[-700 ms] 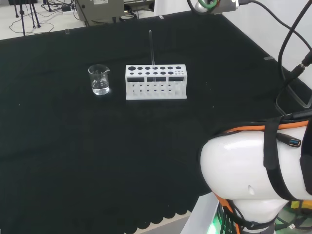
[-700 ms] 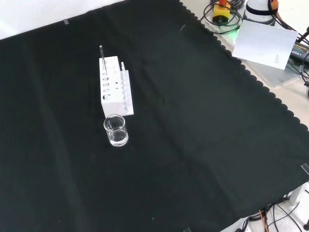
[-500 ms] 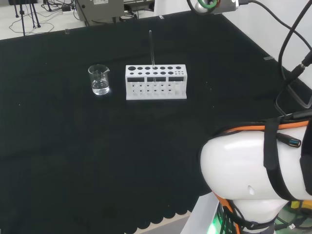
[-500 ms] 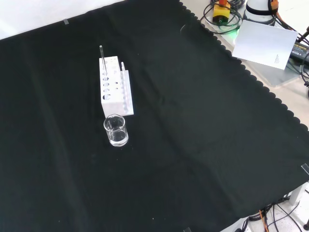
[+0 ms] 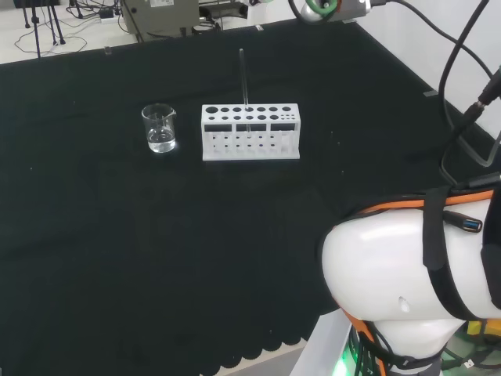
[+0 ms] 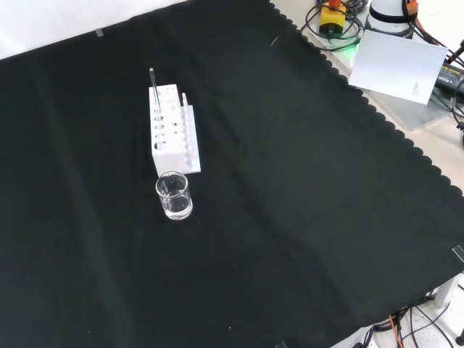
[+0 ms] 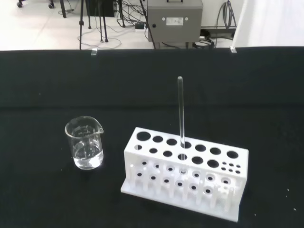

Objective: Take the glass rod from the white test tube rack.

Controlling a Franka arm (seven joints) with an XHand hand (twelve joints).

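Glass rod [image 7: 180,118] stands upright in the white rack [image 7: 185,173], untouched. The hand is empty; can't tell whether it's open. A crooked pull could probably tip the rack toward the beaker [image 7: 85,148].

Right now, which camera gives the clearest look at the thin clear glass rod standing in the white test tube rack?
The wrist view: the glass rod is close and upright in a middle hole of the white test tube rack. The head view shows it small and faint against the cloth; the front view shows a short sliver at the rack's far end.
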